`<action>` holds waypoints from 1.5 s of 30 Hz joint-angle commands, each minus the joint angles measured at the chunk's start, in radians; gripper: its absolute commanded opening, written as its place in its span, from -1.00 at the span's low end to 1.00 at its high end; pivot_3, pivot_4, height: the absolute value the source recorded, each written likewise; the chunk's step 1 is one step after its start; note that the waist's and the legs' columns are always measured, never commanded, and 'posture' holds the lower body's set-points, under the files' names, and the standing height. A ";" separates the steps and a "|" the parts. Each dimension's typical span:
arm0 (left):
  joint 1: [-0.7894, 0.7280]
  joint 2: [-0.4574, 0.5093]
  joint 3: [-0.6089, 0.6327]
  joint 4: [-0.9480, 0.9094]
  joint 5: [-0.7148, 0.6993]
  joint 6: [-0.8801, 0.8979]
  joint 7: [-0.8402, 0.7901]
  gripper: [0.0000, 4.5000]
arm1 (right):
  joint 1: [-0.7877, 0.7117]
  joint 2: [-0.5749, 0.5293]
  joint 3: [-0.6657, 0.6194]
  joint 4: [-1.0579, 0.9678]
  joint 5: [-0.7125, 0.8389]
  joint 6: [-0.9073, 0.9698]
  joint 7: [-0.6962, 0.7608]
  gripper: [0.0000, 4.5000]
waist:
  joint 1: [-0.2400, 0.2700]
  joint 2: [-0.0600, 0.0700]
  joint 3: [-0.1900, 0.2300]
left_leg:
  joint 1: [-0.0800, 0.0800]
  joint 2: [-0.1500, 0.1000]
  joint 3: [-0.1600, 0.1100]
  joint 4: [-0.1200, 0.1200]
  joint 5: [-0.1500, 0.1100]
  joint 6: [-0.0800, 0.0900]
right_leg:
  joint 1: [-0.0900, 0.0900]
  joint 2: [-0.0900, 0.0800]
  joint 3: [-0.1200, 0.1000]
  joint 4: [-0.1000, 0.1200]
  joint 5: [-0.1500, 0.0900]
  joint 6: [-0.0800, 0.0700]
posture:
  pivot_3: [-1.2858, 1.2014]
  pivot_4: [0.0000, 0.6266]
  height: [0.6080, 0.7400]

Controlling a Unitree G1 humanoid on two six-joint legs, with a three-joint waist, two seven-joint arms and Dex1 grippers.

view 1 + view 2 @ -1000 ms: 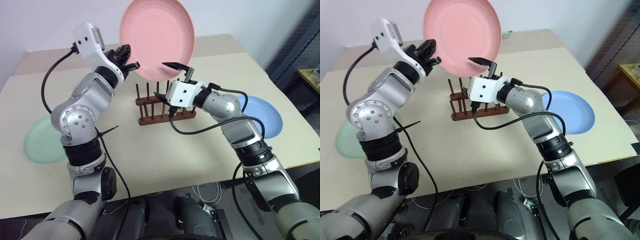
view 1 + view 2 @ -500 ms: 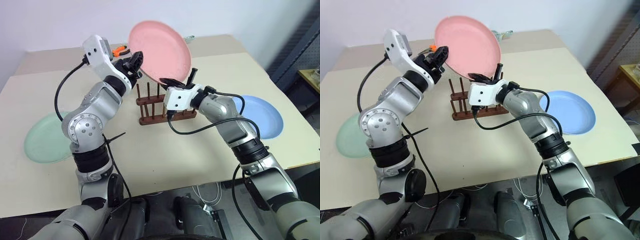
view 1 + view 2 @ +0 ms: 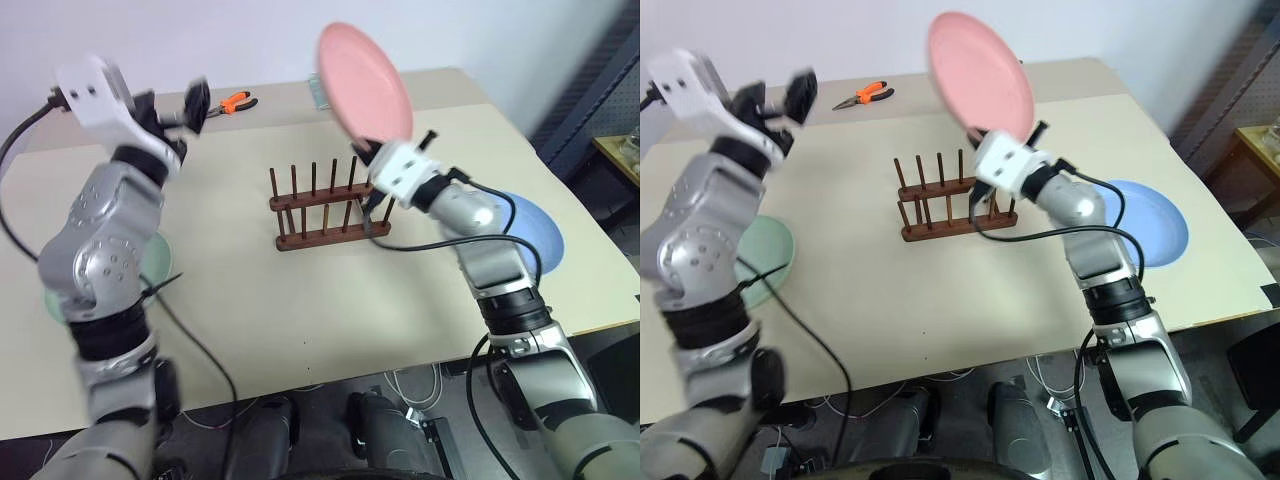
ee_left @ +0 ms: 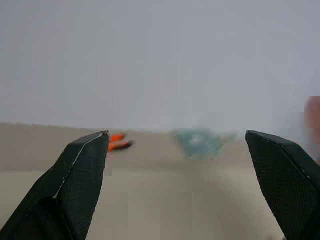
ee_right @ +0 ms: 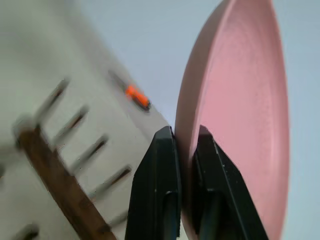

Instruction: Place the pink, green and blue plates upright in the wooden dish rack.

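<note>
Pink plate (image 3: 365, 85) now in right hand (image 3: 385, 165) alone

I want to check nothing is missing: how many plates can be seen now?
3. The pink plate is held upright by the right pincer above the wooden dish rack; the green plate lies left, the blue plate right.

Orange-handled pliers (image 3: 233, 102) are lying near the far edge of the beige table (image 3: 300, 300), close to the pale wall (image 3: 200, 40). A small clear, greenish object (image 4: 202, 142) is sitting beside them, too blurred to identify. Cables (image 3: 410, 385) are trailing on the floor below the table's near edge.
</note>
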 commanded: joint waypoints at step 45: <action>0.265 0.011 -0.155 -0.104 0.089 -0.090 -0.353 1.00 | 0.000 -0.227 -0.154 -0.149 0.314 0.249 0.067 0.90 | 0.002 0.003 0.001 | -0.004 0.001 0.000 0.002 -0.001 0.002 | -0.003 -0.002 -0.002 -0.002 0.000 -0.002 | 0.03 -0.52 1.00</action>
